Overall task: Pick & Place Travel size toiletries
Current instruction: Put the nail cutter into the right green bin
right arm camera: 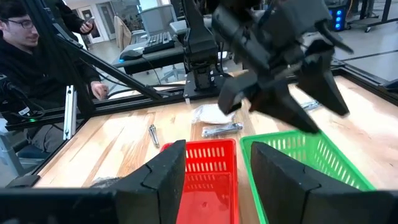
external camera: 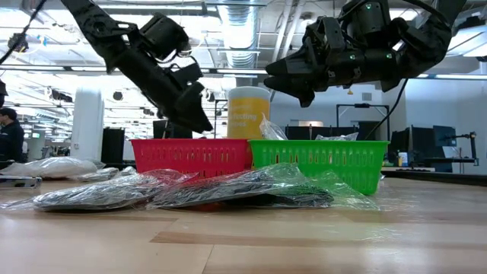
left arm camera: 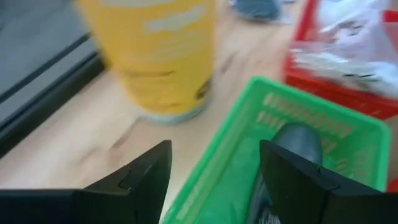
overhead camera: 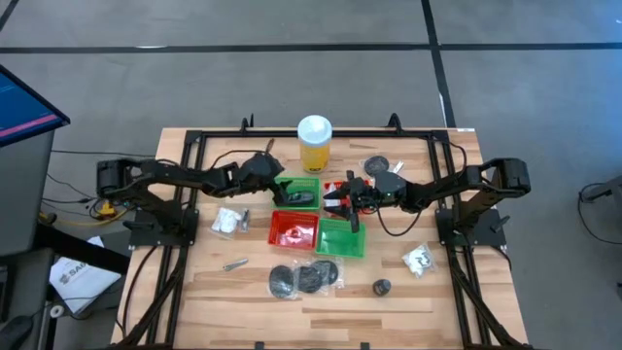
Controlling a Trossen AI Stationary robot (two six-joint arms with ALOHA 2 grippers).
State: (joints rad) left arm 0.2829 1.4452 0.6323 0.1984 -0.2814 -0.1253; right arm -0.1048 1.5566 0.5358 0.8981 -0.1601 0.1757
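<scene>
On the wooden table, seen from above, a white-and-clear packet lies toward nine o'clock of the baskets, with a slim silvery piece below it toward seven o'clock.

The left gripper hangs over the near-left edge of the back green basket, which holds a dark item. In the left wrist view its jaws stand wide apart with nothing between them; the fingers frame the green basket's rim and the base of the yellow bottle, touching neither.

The yellow bottle with its white cap stands at twelve o'clock of the baskets. A red basket sits in front of the green one, and a second green basket lies just beside it on the right. At six o'clock of the baskets, three flat black discs in clear wrap rest on the table.

The right gripper hovers above another red basket, behind the second green basket. In the right wrist view its jaws are partly open and hold nothing.

A small dark round piece lies at five o'clock, another packet at four o'clock, and a black disc at one o'clock, behind the right arm.

A person sits beyond the table.
</scene>
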